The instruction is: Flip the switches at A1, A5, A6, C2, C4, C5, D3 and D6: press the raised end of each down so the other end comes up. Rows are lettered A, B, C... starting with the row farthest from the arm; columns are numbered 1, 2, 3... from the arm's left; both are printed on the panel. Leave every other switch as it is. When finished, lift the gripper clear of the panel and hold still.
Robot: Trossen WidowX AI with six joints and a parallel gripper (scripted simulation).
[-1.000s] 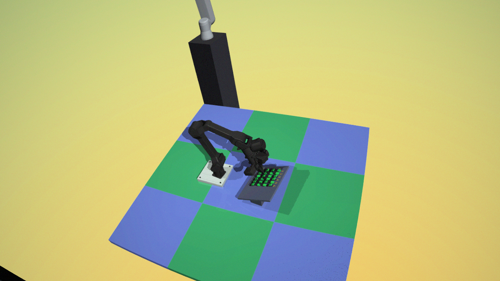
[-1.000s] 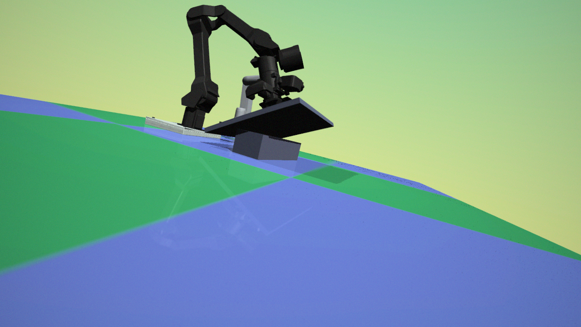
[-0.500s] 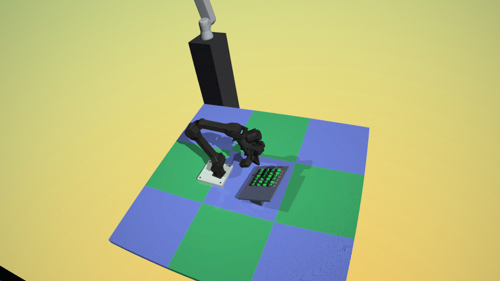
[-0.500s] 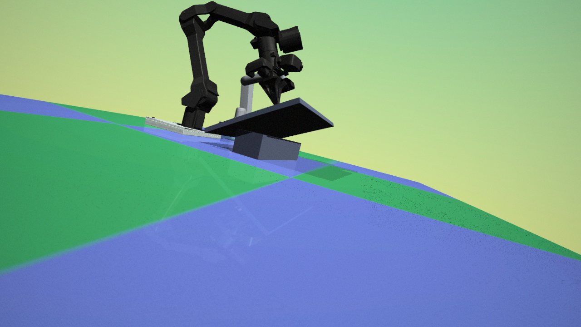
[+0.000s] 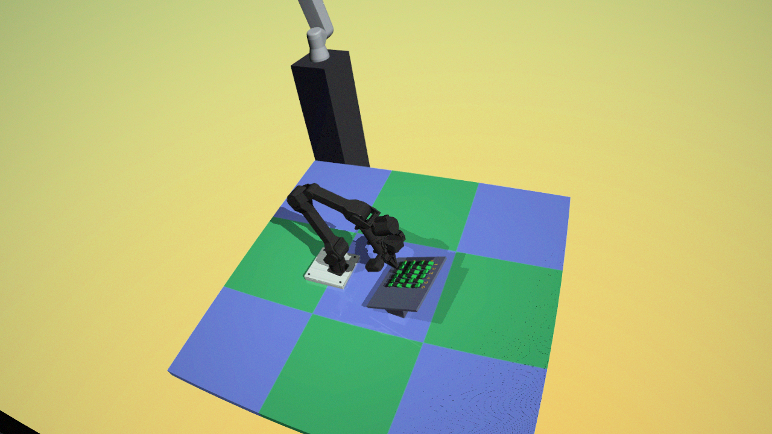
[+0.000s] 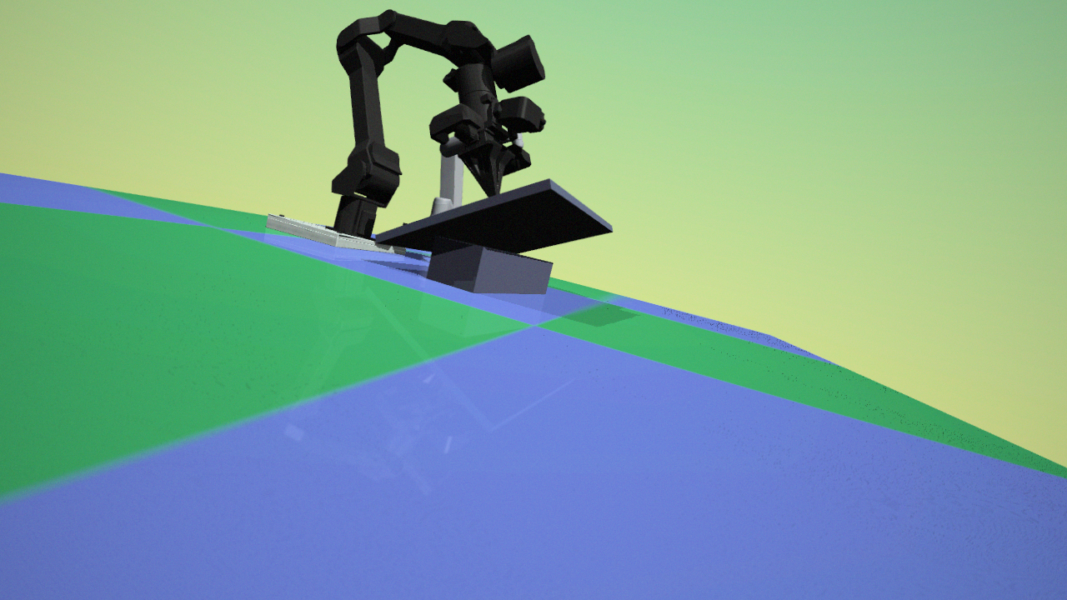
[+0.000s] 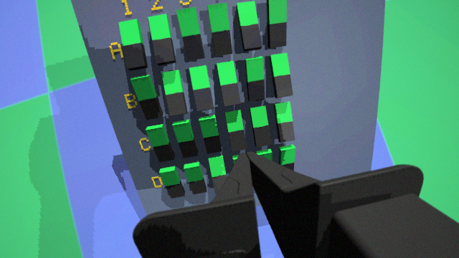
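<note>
The tilted grey panel (image 5: 391, 298) (image 6: 522, 212) (image 7: 333, 89) bears green-and-black switches. My gripper (image 5: 398, 267) (image 6: 496, 192) (image 7: 246, 158) is shut and empty, its tips just past C4's near end, above row D; contact cannot be told. Near ends look raised on A1 (image 7: 130, 33), A5 (image 7: 247, 14), C4 (image 7: 235, 125), C5 (image 7: 259, 116) and D3 (image 7: 216, 166). Far ends look raised on A6 (image 7: 277, 12), C2 (image 7: 183, 131) and D6 (image 7: 287, 155). The fingers partly hide D4 and D5.
A2, B2, B3, B4, B6 and C6 look raised at the near end; A3, A4, B1, B5, C1, C3, D1 and D2 at the far end. A grey block (image 6: 507, 270) supports the panel. A black pedestal (image 5: 329, 108) with a grey arm stands beyond the table.
</note>
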